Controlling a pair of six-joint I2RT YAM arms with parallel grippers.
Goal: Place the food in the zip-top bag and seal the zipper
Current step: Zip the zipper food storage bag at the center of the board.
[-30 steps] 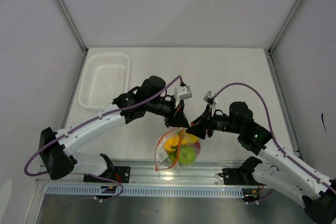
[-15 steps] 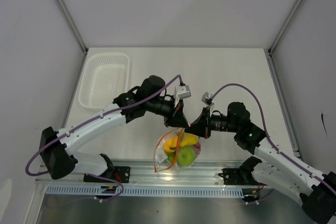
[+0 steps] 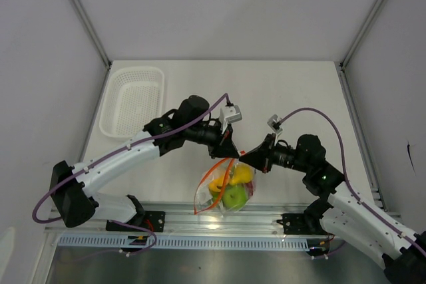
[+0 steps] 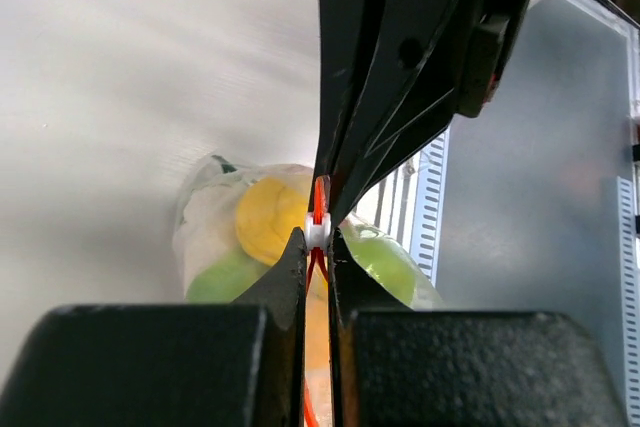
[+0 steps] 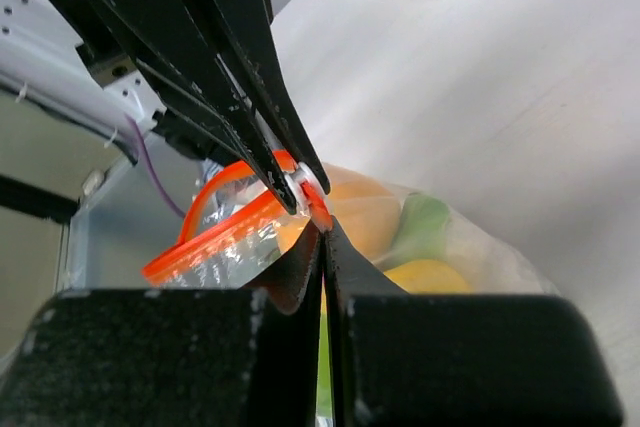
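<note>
The clear zip-top bag hangs above the table's near edge between both grippers. Inside it lies the food: a yellow fruit, a green apple and an orange piece. My left gripper is shut on the white slider of the orange-red zipper, which still gapes in a loop. My right gripper is shut on the bag's top edge just below that slider, tip to tip with the left fingers. From above, the left gripper and the right gripper meet over the bag.
A white mesh basket stands at the back left of the table. A metal rail with the arm bases runs along the near edge, right under the hanging bag. Purple cables loop over both arms.
My right gripper has shut on the bag's top edge beside the slider. The right arm has shifted slightly right and the bag has swung a little. The left gripper kept its grip.
</note>
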